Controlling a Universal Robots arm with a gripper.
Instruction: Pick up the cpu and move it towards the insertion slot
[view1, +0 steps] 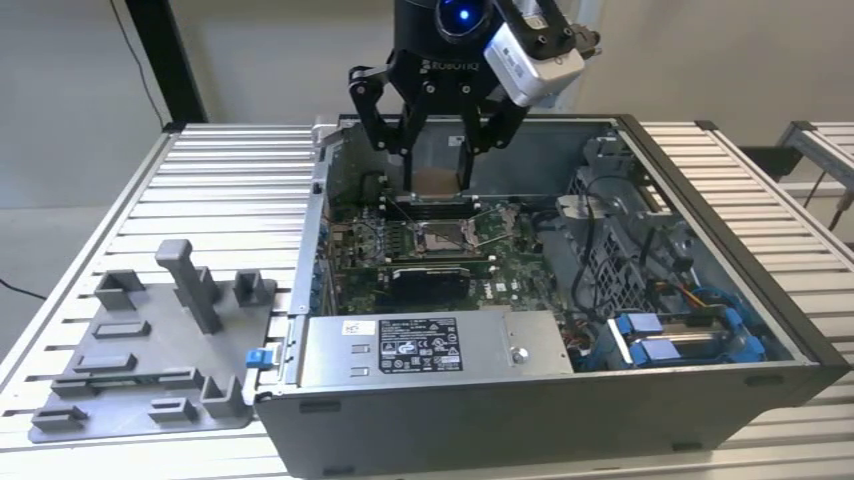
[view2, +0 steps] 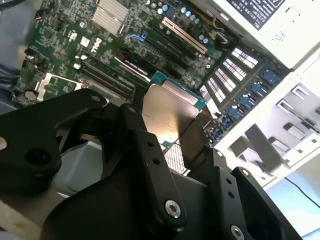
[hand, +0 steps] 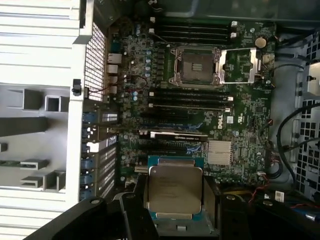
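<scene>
Black against the grey case wall, the pincer (view1: 438, 165) hangs inside the open computer case (view1: 534, 420) in my exterior view. It is clenched on the cpu (view1: 433, 181), which sits between its fingers, held clear of the green board (view1: 514, 275). The insertion slot (view1: 441, 237) lies just below the chip in this view, its silver frame uncovered. Off to the exterior view's left, the grey fixture tray (view1: 147, 350) rests on the slatted worktop (view1: 227, 190), beside the case.

In the second wrist view, the cpu (view2: 167, 112) shows me its pale silvery top with a teal rim. The black fingers (view2: 145, 145) press on two opposite edges (one on either side, no gap that I can make out). The board spreads beneath it, with long black memory slots (view2: 107, 75) among its parts.

In the first wrist view, the cpu (hand: 173, 187) is gripped by the pincer (hand: 173, 202) above the board. The insertion slot (hand: 196, 66) lies well apart from it, with memory slots (hand: 190, 100) and a small finned heat sink (hand: 220, 151) between them. The slot's metal cover plate (hand: 240, 65) lies swung open beside it.
</scene>
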